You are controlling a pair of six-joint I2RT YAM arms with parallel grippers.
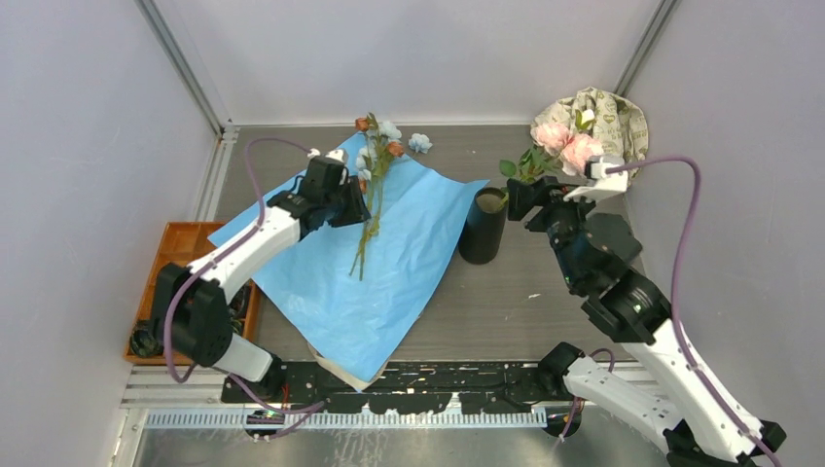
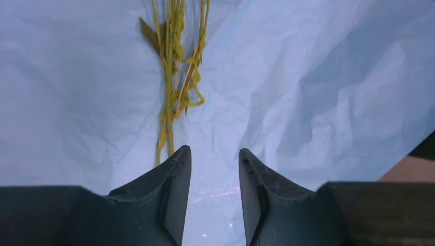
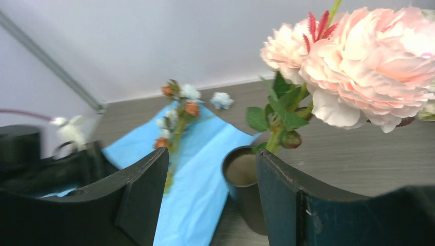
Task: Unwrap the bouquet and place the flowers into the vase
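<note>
Vase [image 1: 484, 233] just beside R pincer [image 3: 212, 156], pink flowers [image 1: 566, 146] above it

Grey table [image 1: 530, 313], blue paper [image 1: 389, 282], black vase [image 1: 482, 235]

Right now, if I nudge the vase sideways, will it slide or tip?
Probably tip: the vase is tall and narrow. The pink flowers seem to lean out past its rim, likely adding top weight. Its matte wall should grip, not slip.
</note>
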